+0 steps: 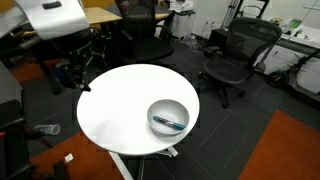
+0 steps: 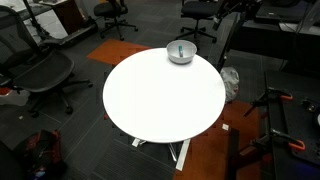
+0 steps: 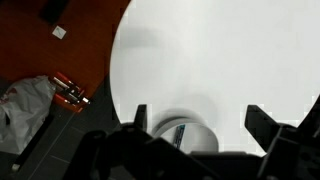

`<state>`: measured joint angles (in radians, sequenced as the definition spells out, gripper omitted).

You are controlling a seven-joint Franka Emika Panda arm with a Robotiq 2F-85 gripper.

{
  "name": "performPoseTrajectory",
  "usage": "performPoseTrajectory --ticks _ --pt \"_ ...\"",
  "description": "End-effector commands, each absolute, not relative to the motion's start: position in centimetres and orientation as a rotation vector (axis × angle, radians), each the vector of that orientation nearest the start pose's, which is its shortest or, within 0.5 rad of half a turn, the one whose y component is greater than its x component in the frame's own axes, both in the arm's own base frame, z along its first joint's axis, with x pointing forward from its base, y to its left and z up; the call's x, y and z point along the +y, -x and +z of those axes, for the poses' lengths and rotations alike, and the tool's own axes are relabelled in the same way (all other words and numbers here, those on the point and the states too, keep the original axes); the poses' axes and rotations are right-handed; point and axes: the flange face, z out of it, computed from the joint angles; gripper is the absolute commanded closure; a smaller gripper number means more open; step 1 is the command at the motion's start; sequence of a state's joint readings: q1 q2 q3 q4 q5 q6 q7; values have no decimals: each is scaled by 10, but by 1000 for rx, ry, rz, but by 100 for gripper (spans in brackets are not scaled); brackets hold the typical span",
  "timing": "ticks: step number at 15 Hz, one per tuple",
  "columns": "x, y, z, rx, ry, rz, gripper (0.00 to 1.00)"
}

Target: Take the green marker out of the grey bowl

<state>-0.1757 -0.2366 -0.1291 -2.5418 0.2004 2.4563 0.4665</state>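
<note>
The grey bowl stands near the edge of the white round table and shows in both exterior views. The green marker lies inside it, leaning on the bowl's wall. In the wrist view the bowl is at the bottom middle, partly hidden by the gripper body, with the marker as a thin dark stick inside. My gripper is open and empty, above the table, its two fingers high up and apart from the bowl. I can make out the gripper in the exterior views.
Black office chairs stand around the table. Orange carpet lies beside the table base. In the wrist view a crumpled pale bag and a red-handled object lie on the floor past the table's edge.
</note>
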Motion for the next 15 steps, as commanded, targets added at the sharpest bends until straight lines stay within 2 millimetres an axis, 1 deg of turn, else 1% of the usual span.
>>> performPoseTrajectory --ticks 1,9,15 --pt "-144 -459 358 1445 2613 -225 0" --pt "-169 -508 341 1617 2602 -230 0" --pt "-189 -542 309 1670 2593 -225 0"
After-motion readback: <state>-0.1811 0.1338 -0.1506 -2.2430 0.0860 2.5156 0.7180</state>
